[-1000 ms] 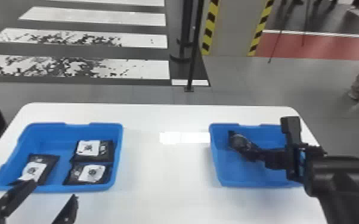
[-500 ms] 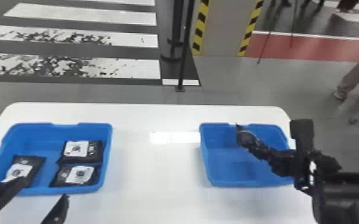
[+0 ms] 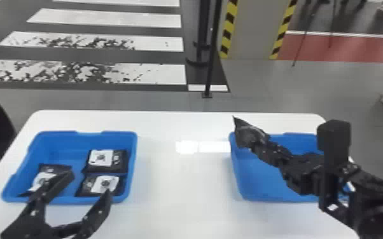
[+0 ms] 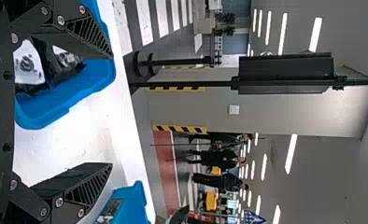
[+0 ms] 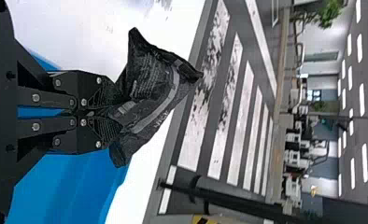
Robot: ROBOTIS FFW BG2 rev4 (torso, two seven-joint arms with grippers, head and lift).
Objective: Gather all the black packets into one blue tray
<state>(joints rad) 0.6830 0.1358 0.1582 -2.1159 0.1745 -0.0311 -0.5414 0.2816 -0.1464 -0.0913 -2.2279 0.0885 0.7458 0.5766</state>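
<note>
My right gripper (image 3: 261, 147) is over the left rim of the right blue tray (image 3: 257, 187), shut on a black packet (image 3: 248, 132). In the right wrist view the right gripper (image 5: 102, 112) pinches that packet (image 5: 152, 91) near one edge. The left blue tray (image 3: 133, 165) holds a left packet (image 3: 52, 168), an upper packet (image 3: 122, 160) and a lower packet (image 3: 87, 184), each with a white label. My left gripper (image 3: 89, 184) stands open at that tray's near edge; in the left wrist view the left gripper (image 4: 112, 109) has its fingers wide apart.
Both trays rest on a white table (image 3: 181, 197), with a bare stretch of tabletop between them. A black pole (image 3: 211, 57) stands on the floor beyond the table's far edge. Striped posts are farther back.
My right gripper has lifted the packet from inside the right tray, up and leftward to its left rim. The head view has shifted a little; the left gripper remains open near its tray.
</note>
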